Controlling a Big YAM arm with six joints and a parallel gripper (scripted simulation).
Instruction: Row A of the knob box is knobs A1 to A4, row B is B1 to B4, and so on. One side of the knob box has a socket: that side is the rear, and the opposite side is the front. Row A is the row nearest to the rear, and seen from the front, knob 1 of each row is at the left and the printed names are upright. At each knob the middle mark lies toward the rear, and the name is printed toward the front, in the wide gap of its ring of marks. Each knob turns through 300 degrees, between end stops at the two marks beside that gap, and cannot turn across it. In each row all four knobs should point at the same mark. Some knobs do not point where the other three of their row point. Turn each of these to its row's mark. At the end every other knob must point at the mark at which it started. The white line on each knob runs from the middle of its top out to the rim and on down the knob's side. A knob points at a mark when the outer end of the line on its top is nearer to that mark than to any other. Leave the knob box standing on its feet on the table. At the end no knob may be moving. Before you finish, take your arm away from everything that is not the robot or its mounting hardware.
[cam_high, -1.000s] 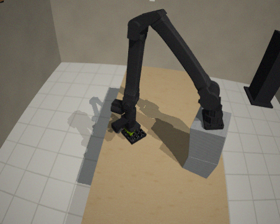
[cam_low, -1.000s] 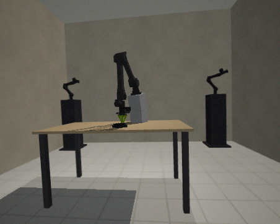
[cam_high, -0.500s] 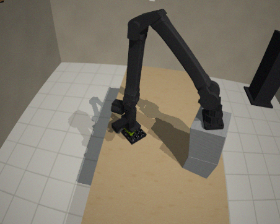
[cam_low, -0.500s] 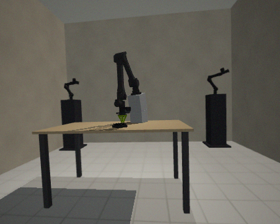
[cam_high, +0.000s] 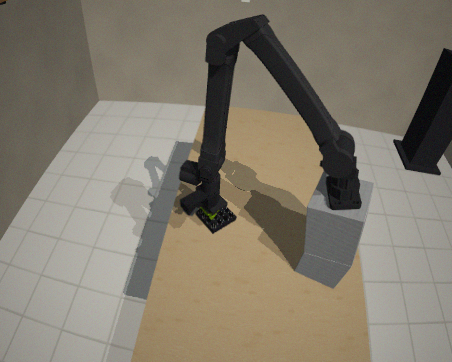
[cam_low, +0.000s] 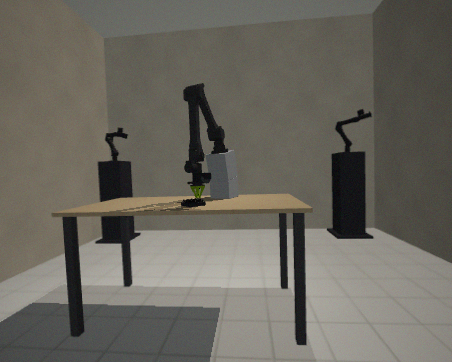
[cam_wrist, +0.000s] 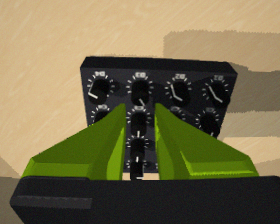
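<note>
Green fingers stand slightly apart over the knob box (cam_high: 216, 223) (cam_low: 193, 203) (cam_wrist: 160, 66), perhaps gripping nothing

A black knob box (cam_high: 215, 229) (cam_low: 193, 203) (cam_wrist: 160, 65), its round knobs white-lined, lies flat on the bench (cam_high: 250, 300) (cam_low: 250, 202) (cam_wrist: 40, 30), near one long edge.
</note>
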